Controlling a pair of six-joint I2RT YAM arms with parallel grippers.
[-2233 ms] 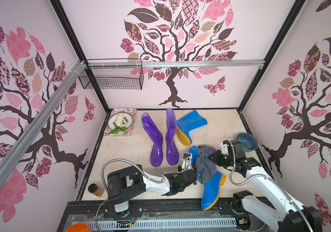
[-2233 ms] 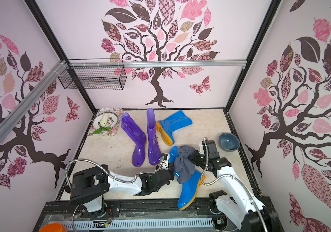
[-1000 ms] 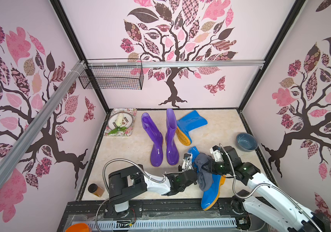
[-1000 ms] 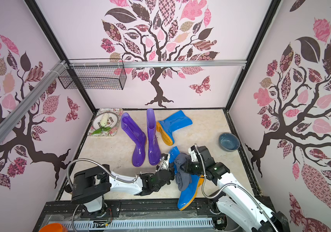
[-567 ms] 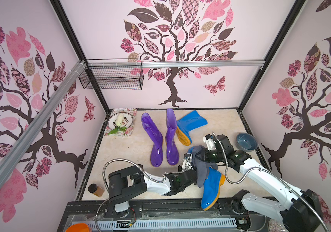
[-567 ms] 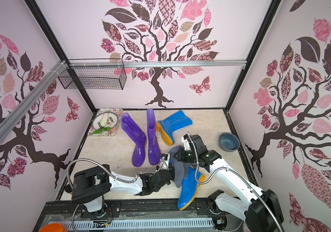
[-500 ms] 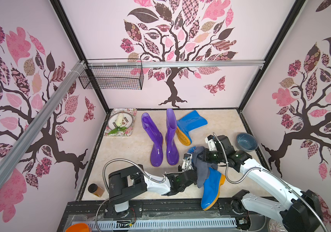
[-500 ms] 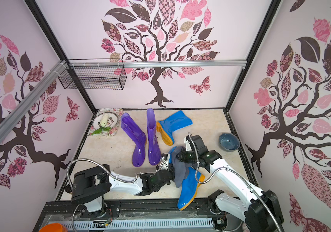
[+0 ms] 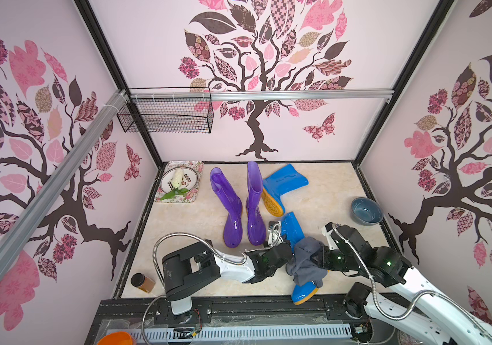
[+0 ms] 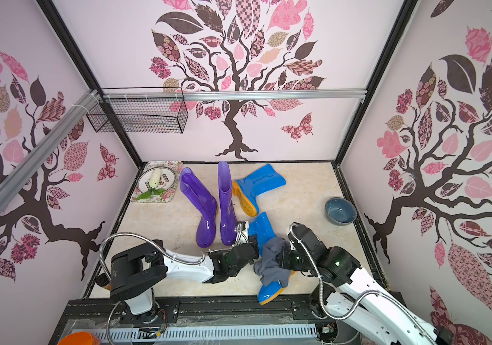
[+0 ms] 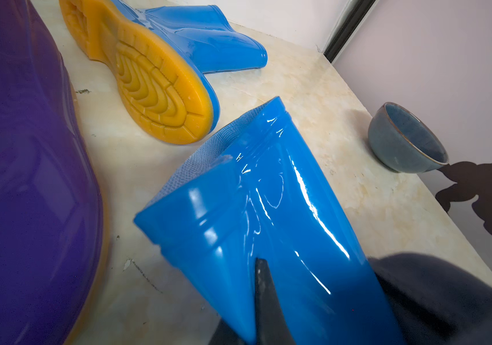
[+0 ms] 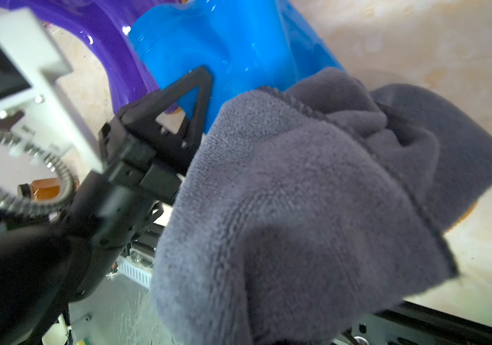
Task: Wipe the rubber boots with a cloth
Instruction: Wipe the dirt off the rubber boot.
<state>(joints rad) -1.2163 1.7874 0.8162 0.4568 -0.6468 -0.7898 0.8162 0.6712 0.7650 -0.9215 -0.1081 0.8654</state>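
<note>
Both top views are looking down over the worktop (image 9: 179,227). Wrist cameras are closely sharing the near blue boot (image 11: 283,209).

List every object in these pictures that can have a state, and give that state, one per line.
purple boots, both standing upright, side by side
far blue boot, lying on its side, sole showing
near blue boot, lying down, shaft pinched by left gripper, cloth draped over it
cloth, bunched, gripped by right gripper
bowl, upright
jar, lid on
</note>
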